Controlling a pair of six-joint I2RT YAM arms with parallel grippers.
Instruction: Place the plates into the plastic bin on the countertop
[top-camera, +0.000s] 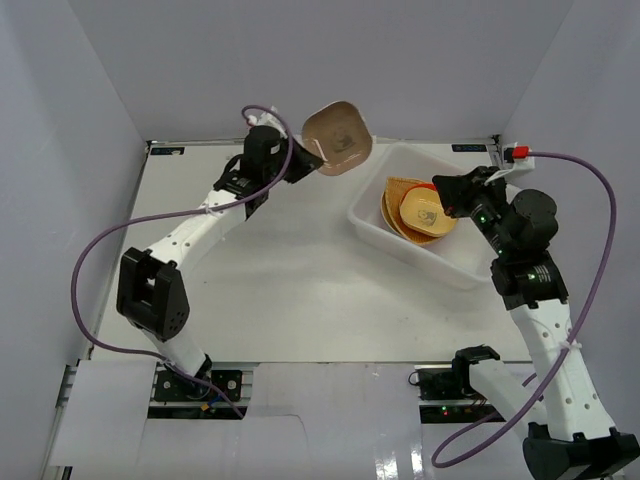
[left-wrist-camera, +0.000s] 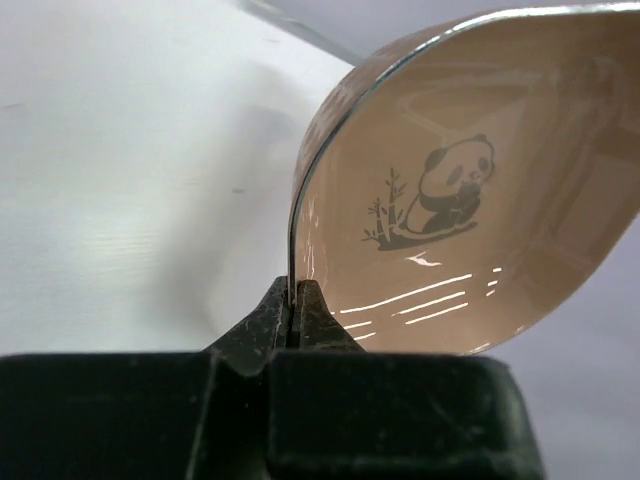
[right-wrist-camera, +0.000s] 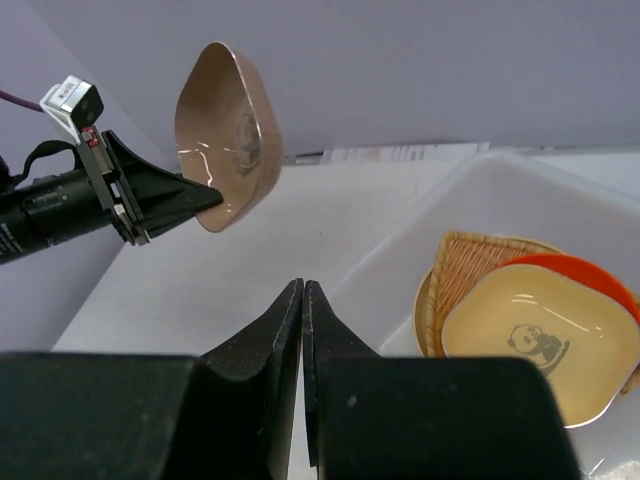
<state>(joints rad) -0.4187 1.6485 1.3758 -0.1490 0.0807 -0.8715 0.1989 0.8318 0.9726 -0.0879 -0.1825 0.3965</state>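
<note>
Right gripper (right-wrist-camera: 302, 292), jaws pressed together on nothing, hangs over the bin (top-camera: 415, 262) at 3 o'clock on the countertop (top-camera: 290, 280). Inside, a yellow plate (top-camera: 422, 212) tops a stack, apparently of four. At 12 o'clock, left gripper (left-wrist-camera: 295, 300) pinches the brown plate (top-camera: 338, 137) by its rim, aloft.

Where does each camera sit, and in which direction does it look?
Top external: above and behind the arm bases, looking down on the countertop; both arms show, left gripper clamping the brown plate, right gripper by the plastic bin.
Left wrist: on the left arm, looking along its shut fingers at that plate's panda side.
Right wrist: on the right arm, looking over its shut fingers toward the stacked plates in the bin.
Shared: all three views show the brown plate.
</note>
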